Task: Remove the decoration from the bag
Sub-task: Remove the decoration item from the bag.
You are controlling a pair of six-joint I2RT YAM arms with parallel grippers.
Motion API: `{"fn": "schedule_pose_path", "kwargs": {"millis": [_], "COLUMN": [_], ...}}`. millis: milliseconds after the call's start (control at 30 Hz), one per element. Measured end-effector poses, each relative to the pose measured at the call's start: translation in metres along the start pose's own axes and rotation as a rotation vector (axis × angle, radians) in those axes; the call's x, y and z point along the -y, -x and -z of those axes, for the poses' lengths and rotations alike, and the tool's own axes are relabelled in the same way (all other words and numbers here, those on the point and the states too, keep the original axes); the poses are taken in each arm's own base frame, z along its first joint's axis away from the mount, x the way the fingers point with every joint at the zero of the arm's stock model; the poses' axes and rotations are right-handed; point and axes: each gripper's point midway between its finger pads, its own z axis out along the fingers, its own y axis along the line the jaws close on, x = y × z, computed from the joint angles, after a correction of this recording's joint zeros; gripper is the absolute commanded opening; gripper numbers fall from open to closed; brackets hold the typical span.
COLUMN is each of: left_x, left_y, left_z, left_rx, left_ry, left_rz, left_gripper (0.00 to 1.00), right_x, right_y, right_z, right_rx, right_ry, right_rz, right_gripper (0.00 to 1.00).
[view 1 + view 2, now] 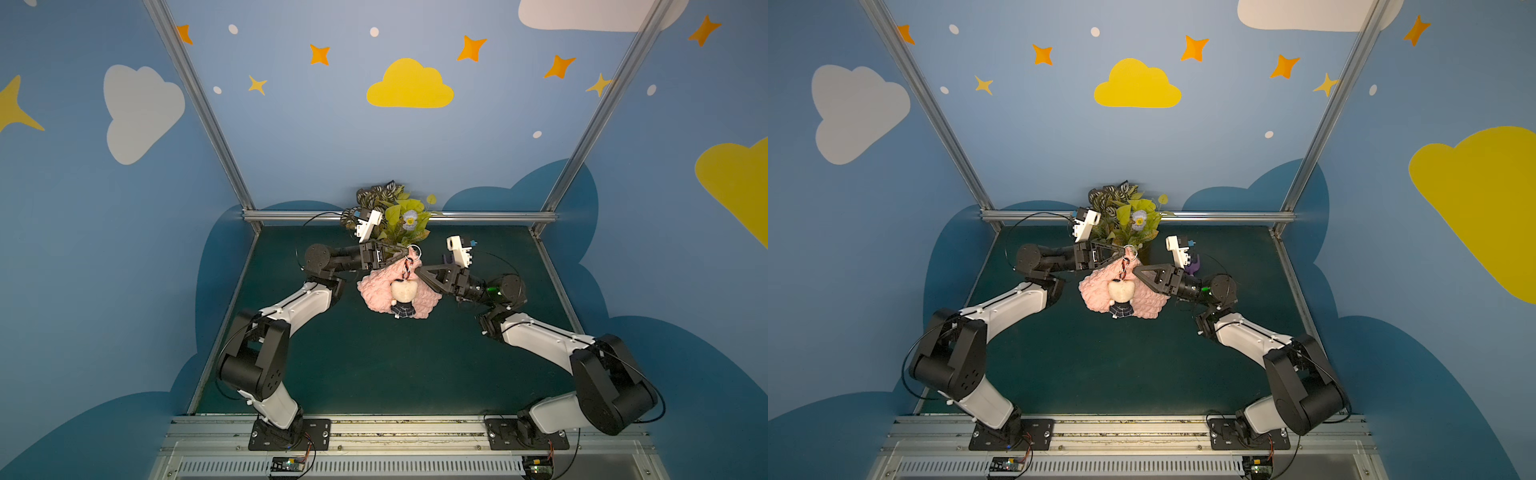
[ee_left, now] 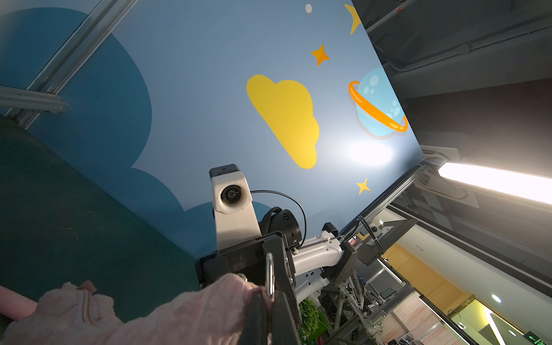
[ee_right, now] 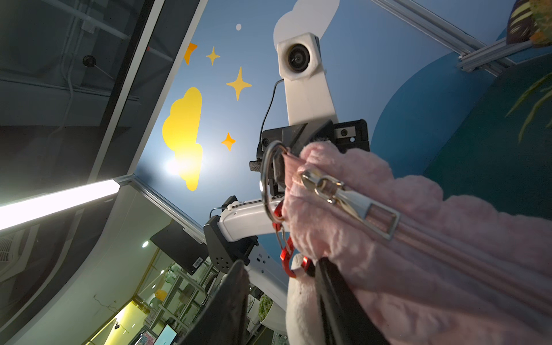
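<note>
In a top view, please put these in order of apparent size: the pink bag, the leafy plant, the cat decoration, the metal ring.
1. leafy plant and pink bag: they look about alike, and the plant is partly hidden, so I do not rank them.
2. cat decoration
3. metal ring

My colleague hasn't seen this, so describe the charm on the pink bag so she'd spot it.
On the green table, before the leafy plant, is a bumpy pink bag. Against it hangs the decoration: a cream plush head over a plaid dress, the only non-pink patch.
</note>
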Motion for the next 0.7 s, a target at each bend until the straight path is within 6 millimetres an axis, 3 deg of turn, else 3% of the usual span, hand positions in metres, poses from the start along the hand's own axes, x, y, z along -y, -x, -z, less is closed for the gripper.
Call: {"fn": "schedule_pose_path", "kwargs": {"millis": [267, 700], "left_x": [0.001, 0.003], "left_y": [-0.002, -0.002], "left_z": [-0.001, -0.003], "left_rx": [-0.007, -0.016], "left_ry": [-0.004, -0.009], "left_rz": [0.002, -0.002], "left_gripper": [0.02, 0.02], "right_x": [-0.012, 0.0], "right_y": [0.0, -0.002], "right_z": [-0.014, -0.017], "right_rx": [-0.036, -0.054], "right_ry": [0.042, 0.032], "right_rz": [0.009, -0.054], "right_gripper": [0.4, 0.38]}}
